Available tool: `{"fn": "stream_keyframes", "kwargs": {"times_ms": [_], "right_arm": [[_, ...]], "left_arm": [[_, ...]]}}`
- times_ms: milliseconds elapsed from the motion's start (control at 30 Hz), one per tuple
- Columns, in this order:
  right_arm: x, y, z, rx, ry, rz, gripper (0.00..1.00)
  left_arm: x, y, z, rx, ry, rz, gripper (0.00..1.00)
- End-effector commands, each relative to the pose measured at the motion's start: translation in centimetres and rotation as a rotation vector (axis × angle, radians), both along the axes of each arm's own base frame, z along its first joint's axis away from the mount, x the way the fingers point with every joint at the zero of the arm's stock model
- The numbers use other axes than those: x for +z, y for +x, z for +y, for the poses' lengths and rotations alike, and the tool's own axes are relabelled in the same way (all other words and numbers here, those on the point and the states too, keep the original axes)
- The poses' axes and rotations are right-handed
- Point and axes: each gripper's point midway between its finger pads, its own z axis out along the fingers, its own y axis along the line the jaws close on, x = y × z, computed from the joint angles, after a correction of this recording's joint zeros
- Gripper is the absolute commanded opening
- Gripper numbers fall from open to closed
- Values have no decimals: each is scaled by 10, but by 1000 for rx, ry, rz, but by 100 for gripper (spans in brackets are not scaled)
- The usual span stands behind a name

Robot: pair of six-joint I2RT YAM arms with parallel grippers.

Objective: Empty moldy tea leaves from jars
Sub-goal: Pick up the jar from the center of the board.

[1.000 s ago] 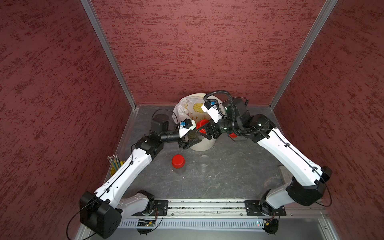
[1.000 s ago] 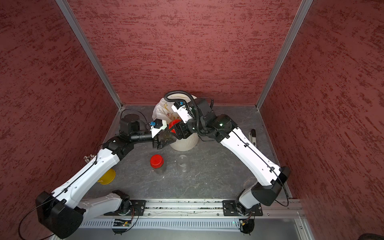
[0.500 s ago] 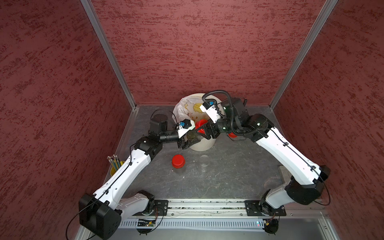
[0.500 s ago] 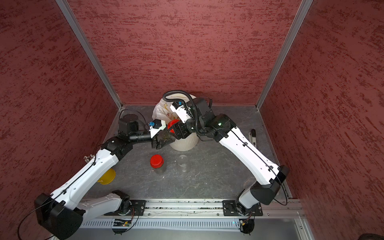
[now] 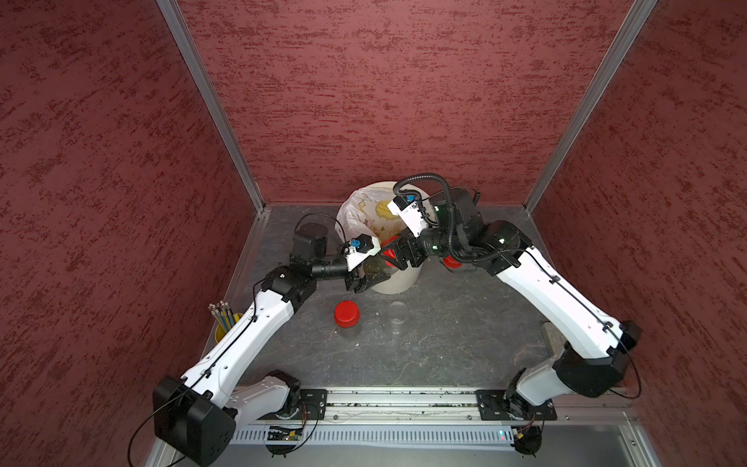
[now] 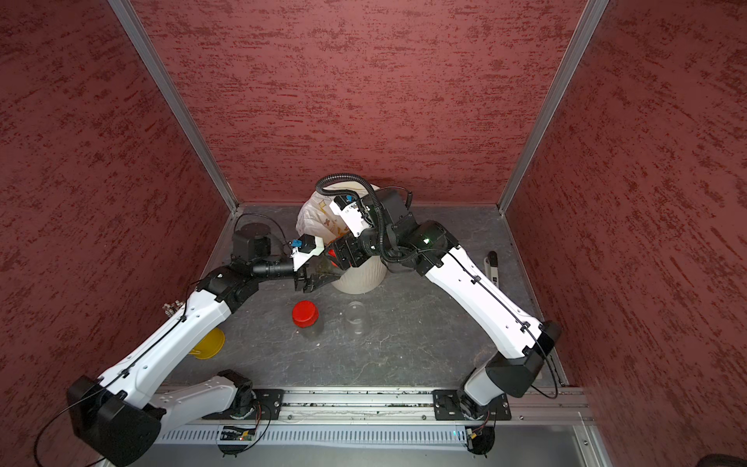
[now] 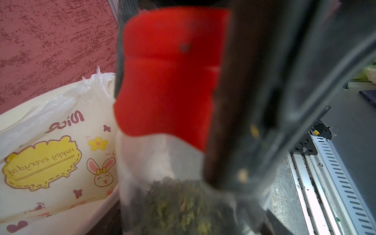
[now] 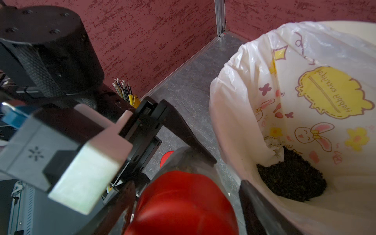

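Beside the cream ribbed bin [image 5: 394, 283], in a top view, the left end effector [image 5: 370, 279] clasps 1 small clear jar [image 5: 374, 267]. Left wrist: dark olive tea leaves [image 7: 179, 203] inside it. Right wrist: the right end effector [image 8: 187, 207] straddles its round red cap [image 8: 183, 195], grip unclear.

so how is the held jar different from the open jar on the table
The held jar has a red cap; the open jar has none. The held jar contains tea leaves; the open jar looks empty. Both are small clear jars.
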Motion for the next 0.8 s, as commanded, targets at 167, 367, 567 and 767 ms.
{"fn": "stream_keyframes", "kwargs": {"times_ms": [167, 367, 567, 767], "right_arm": [[22, 4, -1, -12, 33, -71, 84], [20, 0, -10, -27, 15, -74, 84], [16, -1, -16, -42, -4, -76, 84], [11, -2, -20, -50, -17, -75, 84]], "left_arm": [[9, -6, -1, -28, -7, -34, 64], [11, -4, 1, -21, -11, -36, 62], [16, -1, 4, -16, -22, -33, 62], [16, -1, 5, -16, -23, -30, 62]]}}
